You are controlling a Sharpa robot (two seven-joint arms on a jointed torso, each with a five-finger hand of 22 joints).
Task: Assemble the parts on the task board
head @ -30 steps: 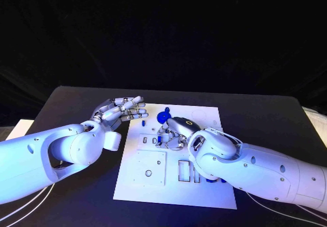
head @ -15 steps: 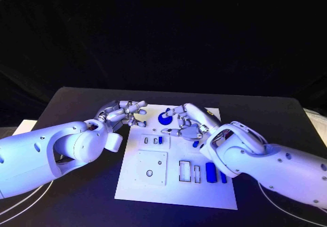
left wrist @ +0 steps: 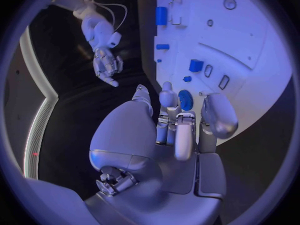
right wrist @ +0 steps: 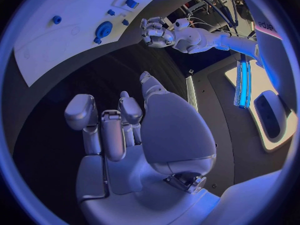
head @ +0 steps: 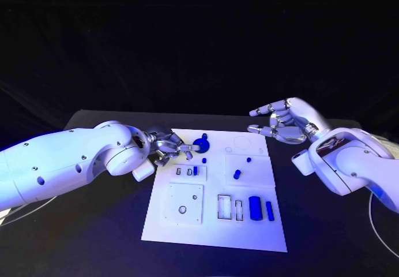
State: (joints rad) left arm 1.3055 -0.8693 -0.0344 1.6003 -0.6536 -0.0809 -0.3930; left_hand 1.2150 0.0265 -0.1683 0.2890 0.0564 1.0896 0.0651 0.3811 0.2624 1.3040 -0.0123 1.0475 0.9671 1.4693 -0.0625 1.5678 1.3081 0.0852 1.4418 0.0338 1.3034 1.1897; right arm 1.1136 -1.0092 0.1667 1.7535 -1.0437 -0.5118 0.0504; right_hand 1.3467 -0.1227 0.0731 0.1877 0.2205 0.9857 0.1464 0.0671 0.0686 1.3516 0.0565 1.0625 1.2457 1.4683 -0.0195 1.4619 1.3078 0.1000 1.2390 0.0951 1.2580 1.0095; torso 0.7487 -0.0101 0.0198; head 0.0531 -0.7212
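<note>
Reaching with fingers nearly closed, left hand point(head: 169, 144) nears round blue part point(head: 203, 142); next, grasp it; right hand point(head: 283, 122) hovers empty, fingers spread.

Left hand point(head: 169, 145) at task board point(head: 214, 231) edge (near round blue part point(head: 202, 142)); right hand point(head: 282, 121) raised, empty.

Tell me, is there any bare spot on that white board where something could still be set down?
Yes. The task board has a bare strip along its near edge, below the plain square plate and the empty slots beside the blue bars. Its far right corner, near the right hand, also looks bare. It is crowded at the far left, where the left hand sits by the round blue part.
</note>
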